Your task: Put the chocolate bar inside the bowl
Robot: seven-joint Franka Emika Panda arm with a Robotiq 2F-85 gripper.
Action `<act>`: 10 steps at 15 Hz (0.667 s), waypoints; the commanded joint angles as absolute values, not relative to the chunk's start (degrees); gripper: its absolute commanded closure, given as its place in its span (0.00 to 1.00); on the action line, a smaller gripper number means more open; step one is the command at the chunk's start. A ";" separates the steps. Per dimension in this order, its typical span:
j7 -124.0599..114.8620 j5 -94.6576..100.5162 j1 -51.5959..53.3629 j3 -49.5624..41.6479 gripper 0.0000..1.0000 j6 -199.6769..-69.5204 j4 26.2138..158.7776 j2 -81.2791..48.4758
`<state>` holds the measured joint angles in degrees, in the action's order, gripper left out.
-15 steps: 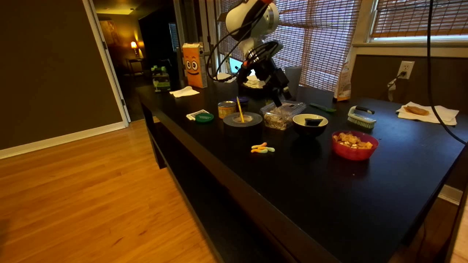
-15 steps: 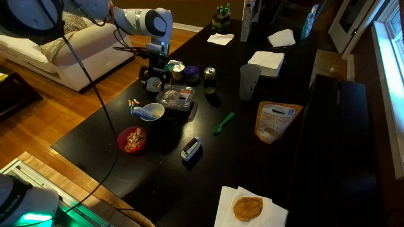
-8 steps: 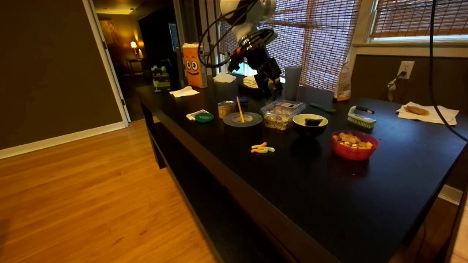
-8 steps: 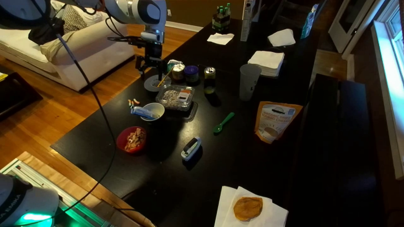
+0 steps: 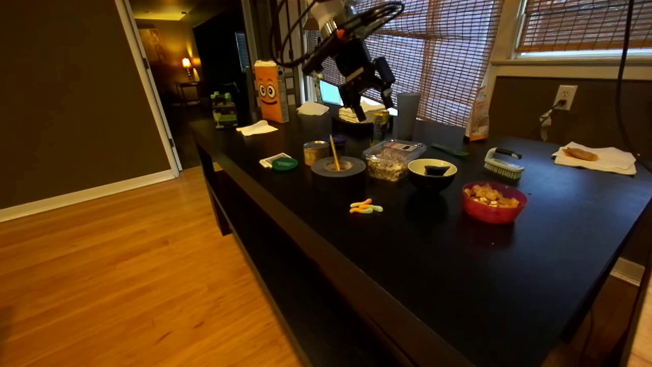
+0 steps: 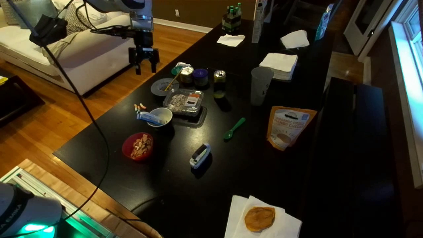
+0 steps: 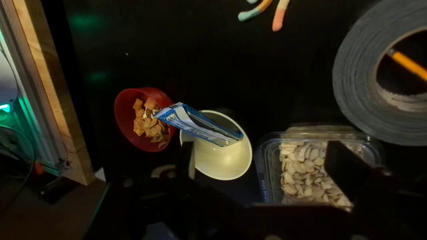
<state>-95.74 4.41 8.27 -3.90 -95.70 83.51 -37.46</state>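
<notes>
The chocolate bar, in a blue and dark wrapper, lies tilted in the white-lined bowl. One end is inside and the other sticks out over the rim towards the red bowl. The bar and bowl show so in the wrist view and in an exterior view; in the other exterior view only a dark part of the bar shows above the rim of the bowl. My gripper is open and empty, high above the table and apart from the bowl. Its fingers are spread wide in the wrist view and in an exterior view.
A red bowl of cereal pieces and a clear nut container flank the white-lined bowl. A tape roll holding a pencil, gummy worms, a brush, a green spoon, cans and a tall cup stand around.
My gripper has risen and moved away from the bowl and tape roll, up and leftward in both exterior views. The chocolate bar and bowl have stayed in place.
</notes>
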 commanded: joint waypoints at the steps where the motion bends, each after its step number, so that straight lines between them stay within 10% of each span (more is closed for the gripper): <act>1: -90.23 8.22 10.66 -2.44 0.00 -101.06 97.07 -25.06; 10: -76.56 13.32 10.14 -0.31 0.00 -99.81 102.71 -14.71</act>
<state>-76.34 13.12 11.05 -1.34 -100.06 102.92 -14.61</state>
